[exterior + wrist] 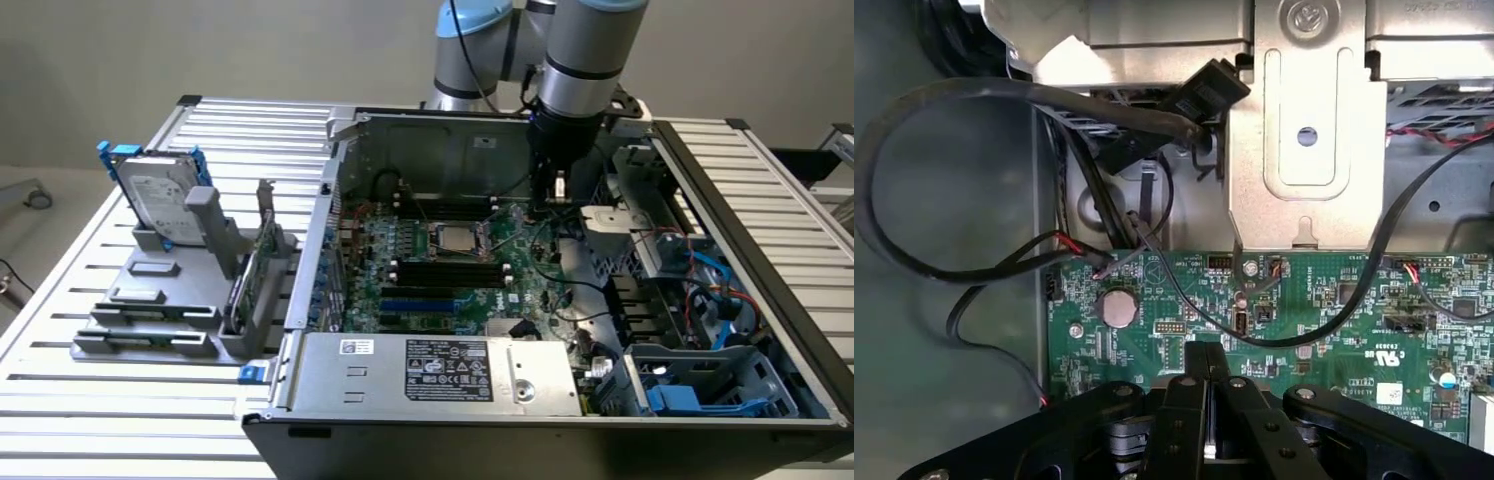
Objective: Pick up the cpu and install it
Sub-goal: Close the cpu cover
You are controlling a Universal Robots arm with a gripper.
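The cpu point(451, 238), a small silver-grey square, lies in the metal-framed socket in the middle of the green motherboard point(414, 275) inside the open computer case. My gripper point(561, 192) hangs inside the case to the exterior view's right of the socket, near the case's back wall, apart from the cpu. In the wrist view my gripper point(1206, 360) has its black fingers point(1186, 400) pressed together over the green board, and I see nothing held between them.
A silver hard drive with a blue bracket point(158, 200) stands on a grey rack at the exterior view's left. The power supply point(447, 372) fills the left part of the case's front. Black cables point(974, 170), a silver bracket point(1306, 130) and a coin cell point(1118, 308) lie close around the gripper.
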